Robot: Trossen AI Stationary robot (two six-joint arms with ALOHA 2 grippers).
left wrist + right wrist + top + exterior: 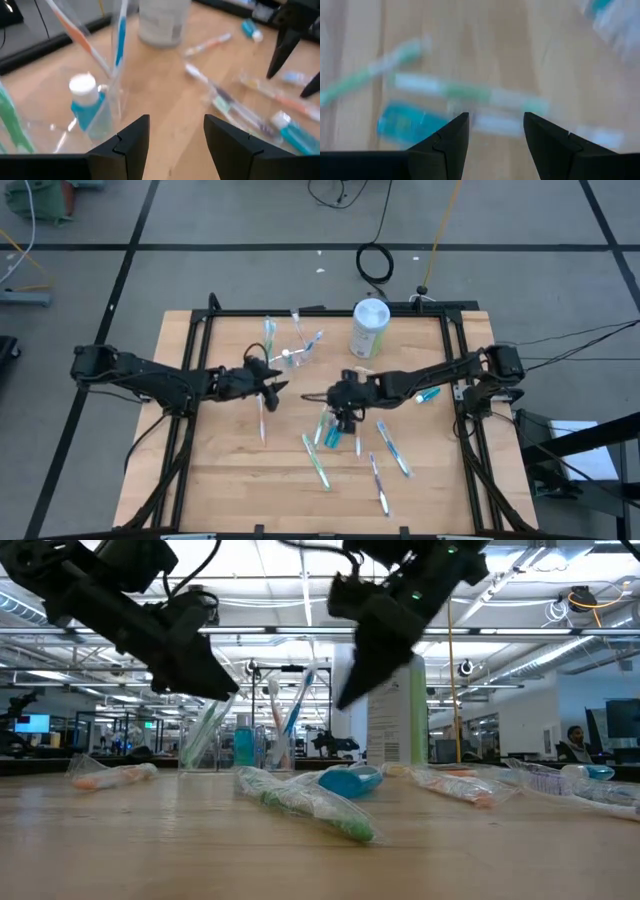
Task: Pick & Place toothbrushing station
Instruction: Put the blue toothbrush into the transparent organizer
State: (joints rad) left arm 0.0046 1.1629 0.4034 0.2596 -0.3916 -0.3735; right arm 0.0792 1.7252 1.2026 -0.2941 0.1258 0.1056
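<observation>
Wooden table [220, 480] — both hands open, right hand [345, 420] over toothbrushes [318, 462].

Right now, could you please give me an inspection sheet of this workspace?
Surface: wooden table in a black frame.
Job's things: clear cup at the table's far side, holding a few toothbrushes and a teal tube; more toothbrushes and tubes lie scattered on the wood.
Clutter: pale-green canister with a white lid, upright near the far edge.
Grippers: left gripper open, empty, beside the cup; right gripper open, empty, above loose toothbrushes.
Cables: coiled black cable on the floor beyond the table.
Surroundings: grey floor; open hall with desks; a person at the low view's far right.
</observation>
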